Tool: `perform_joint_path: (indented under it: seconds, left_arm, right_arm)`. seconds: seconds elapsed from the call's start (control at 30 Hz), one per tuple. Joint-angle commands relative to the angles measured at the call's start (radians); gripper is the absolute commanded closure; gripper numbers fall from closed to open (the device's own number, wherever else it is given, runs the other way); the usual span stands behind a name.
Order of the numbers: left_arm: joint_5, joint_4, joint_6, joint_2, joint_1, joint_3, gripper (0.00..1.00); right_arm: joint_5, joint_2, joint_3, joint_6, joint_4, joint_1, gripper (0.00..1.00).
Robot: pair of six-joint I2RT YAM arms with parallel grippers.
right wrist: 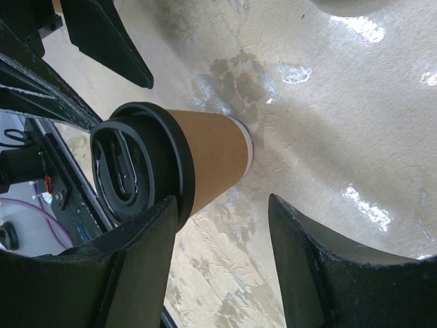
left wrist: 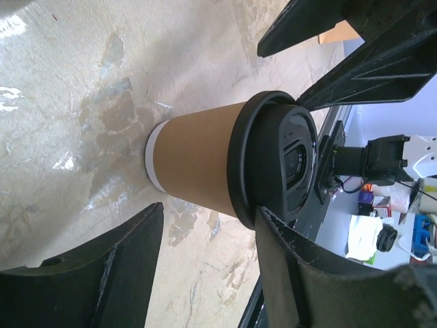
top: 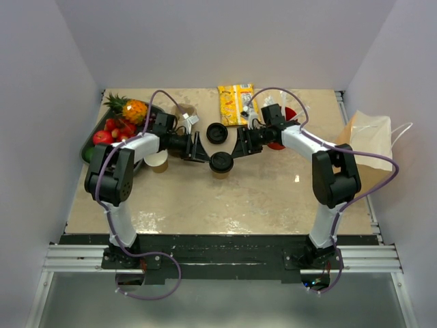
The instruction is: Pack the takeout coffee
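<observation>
Top external: left tool (top: 202,150) and right tool (top: 239,146) flank the coffee (top: 220,164), both spread; a fingertip clipping its rim could tip it.

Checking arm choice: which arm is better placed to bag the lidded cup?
Probably right: the left gripper and right gripper flank the takeout coffee alike, both open, but the paper bag stands at the right arm's side.

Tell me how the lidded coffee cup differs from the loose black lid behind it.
The takeout coffee is a capped brown paper cup standing upright; the loose black lid lies flat with no cup. The takeout coffee sits between the left gripper and right gripper; the loose black lid lies farther back, near the yellow snack bag. Both show round black plastic.
</observation>
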Motion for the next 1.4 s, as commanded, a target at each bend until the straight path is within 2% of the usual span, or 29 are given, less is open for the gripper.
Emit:
perform_joint_path:
  seconds: [0.0, 0.33, 0.67, 0.93, 1.13, 1.37]
  left_arm:
    - [-0.013, -0.011, 0.012, 0.018, -0.024, 0.028, 0.40]
    - [-0.135, -0.044, 0.024, 0.045, -0.024, -0.007, 0.44]
    - [-0.158, -0.043, 0.018, 0.077, -0.024, -0.007, 0.45]
    - [-0.182, -0.044, 0.018, 0.105, -0.026, -0.004, 0.46]
    - [-0.187, -0.083, 0.043, 0.114, -0.026, 0.025, 0.47]
    - [-0.375, -0.162, 0.061, 0.151, -0.026, 0.028, 0.49]
  right_arm:
    - [0.006, -0.034, -0.010, -0.018, -0.010, 0.003, 0.41]
    - [0.061, 0.004, -0.027, -0.033, -0.035, 0.023, 0.43]
    - [0.179, 0.020, -0.110, -0.073, -0.081, 0.049, 0.47]
    - [0.246, 0.044, -0.082, -0.090, -0.097, 0.122, 0.47]
    - [0.217, 0.021, -0.019, -0.100, -0.104, 0.117, 0.48]
    - [0.228, 0.024, -0.027, -0.140, -0.119, 0.117, 0.47]
